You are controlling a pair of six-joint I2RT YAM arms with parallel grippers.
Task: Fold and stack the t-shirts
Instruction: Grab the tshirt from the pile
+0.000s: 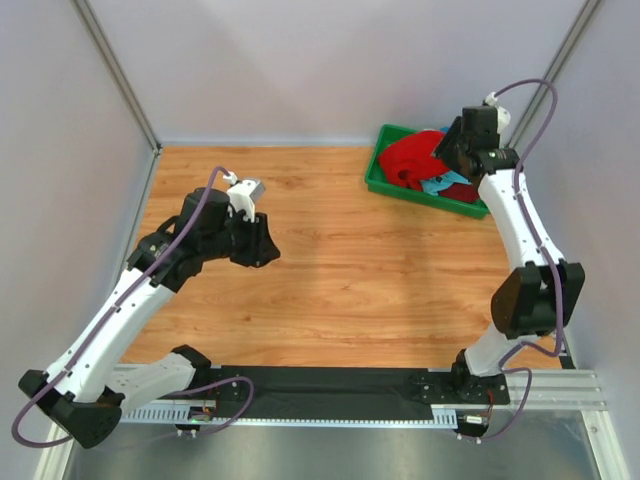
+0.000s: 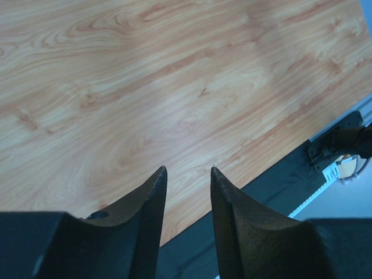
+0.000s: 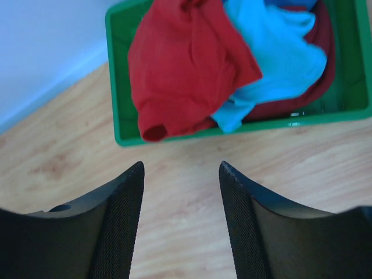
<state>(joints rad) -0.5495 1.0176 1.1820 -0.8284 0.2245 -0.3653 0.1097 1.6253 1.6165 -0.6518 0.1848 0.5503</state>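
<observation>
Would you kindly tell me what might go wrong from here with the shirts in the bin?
The bright red cloth t-shirt overlaps the light turquoise cloth t-shirt in the green plastic bin, so the open right gripper might pinch both. Its sleeve near the rim could snag and drag the bin.

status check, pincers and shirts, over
Left pincer open, empty, over table. Right pincer open, empty, facing green bin. T-shirts heaped inside. Nothing blocking.

Wood-grain table (image 1: 330,290), plain pale lilac walls (image 1: 300,60)
</observation>
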